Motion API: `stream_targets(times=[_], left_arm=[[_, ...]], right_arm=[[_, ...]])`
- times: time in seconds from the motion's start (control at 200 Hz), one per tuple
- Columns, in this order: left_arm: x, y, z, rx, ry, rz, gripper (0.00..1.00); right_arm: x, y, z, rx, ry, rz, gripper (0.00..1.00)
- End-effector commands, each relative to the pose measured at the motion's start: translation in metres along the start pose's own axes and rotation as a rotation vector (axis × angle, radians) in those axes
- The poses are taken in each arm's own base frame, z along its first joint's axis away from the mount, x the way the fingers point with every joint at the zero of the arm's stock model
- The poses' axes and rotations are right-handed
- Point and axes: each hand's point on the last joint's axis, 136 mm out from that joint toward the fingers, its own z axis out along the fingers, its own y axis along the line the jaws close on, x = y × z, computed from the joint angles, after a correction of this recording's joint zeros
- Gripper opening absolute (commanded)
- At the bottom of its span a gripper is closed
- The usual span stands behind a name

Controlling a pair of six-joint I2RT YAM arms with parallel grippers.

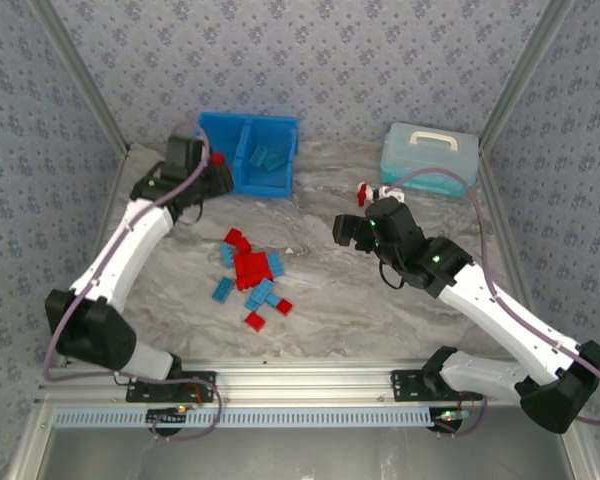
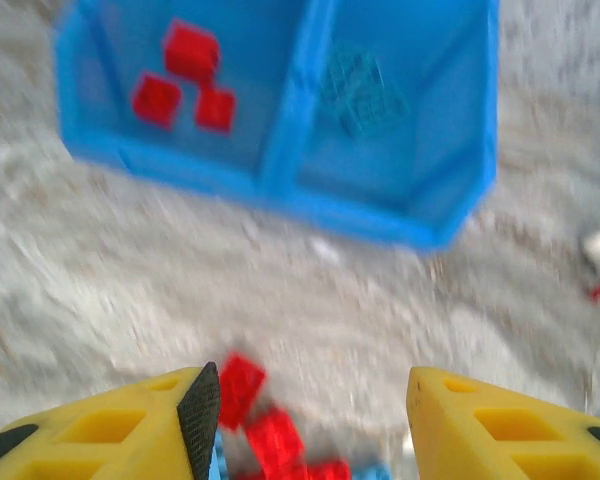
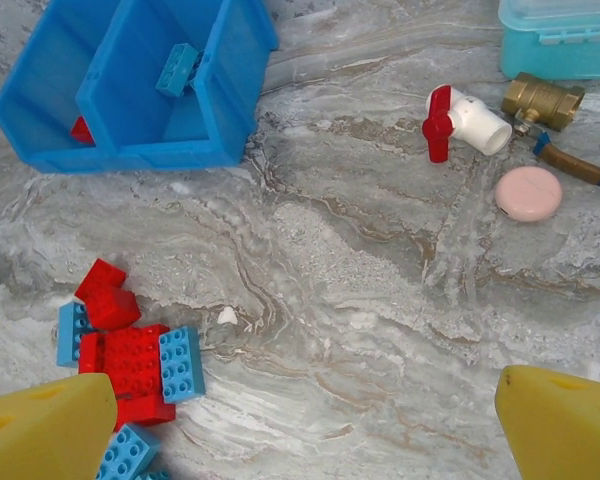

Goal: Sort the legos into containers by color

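Top view: I am holding my left jaws just beside the bin's (image 1: 212, 122) left compartment. My right jaws are hovering over the bench (image 1: 330, 320), to the right of the pile (image 1: 250, 272). A few blue bricks (image 1: 268, 158) are lying in the right compartment. The pile, red and blue mixed, is sitting mid-bench, well apart from the bin.

Left wrist view, which is blurred: my left jaws are standing apart with nothing between them. Three red bricks (image 2: 185, 80) are resting in the left compartment and a couple of blue ones in the right. The pile's edge is showing between my fingers.

Right wrist view: my right jaws are gaping wide and carrying nothing, and the pile is lying near my left finger.

I am judging the sorting as under way and correct so far, but well short of half done. Most bricks are waiting on the bench, so many more trips are needed.
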Motion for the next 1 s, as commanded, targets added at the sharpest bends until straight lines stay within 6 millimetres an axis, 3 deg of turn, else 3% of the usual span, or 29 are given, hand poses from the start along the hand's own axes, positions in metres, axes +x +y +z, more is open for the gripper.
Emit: stream_targets(times=[0.0,0.1,0.205,0.405,0.55,0.72,0.999], left_arm=[[0.069,0.011,0.016,-0.06,0.14,-0.015,0.54],[0.12,0.01,0.026,-0.064,0.216,-0.032,0.56],[0.147,0.007,0.044,-0.059,0.271,-0.078,0.66],[0.14,0.022,0.071,-0.198,0.235,-0.135,0.74],[0.135,0.014,0.09,-0.204,0.239,-0.143,0.74],[0.135,0.008,0.107,-0.199,0.246,-0.144,0.71],[0.149,0.017,0.129,-0.262,0.288,-0.128,0.61]], right_arm=[[-0.003,0.008,0.004,-0.022,0.002,-0.002,1.0],[0.001,0.009,0.01,-0.023,0.016,-0.007,1.0],[0.004,0.012,0.014,-0.031,0.028,-0.005,1.0],[0.003,0.013,0.01,-0.032,0.034,-0.01,1.0],[0.004,0.006,0.005,-0.01,0.025,-0.012,1.0],[0.002,0.001,0.0,-0.003,0.011,-0.005,1.0],[-0.003,0.002,-0.004,-0.01,-0.004,-0.003,1.0]])
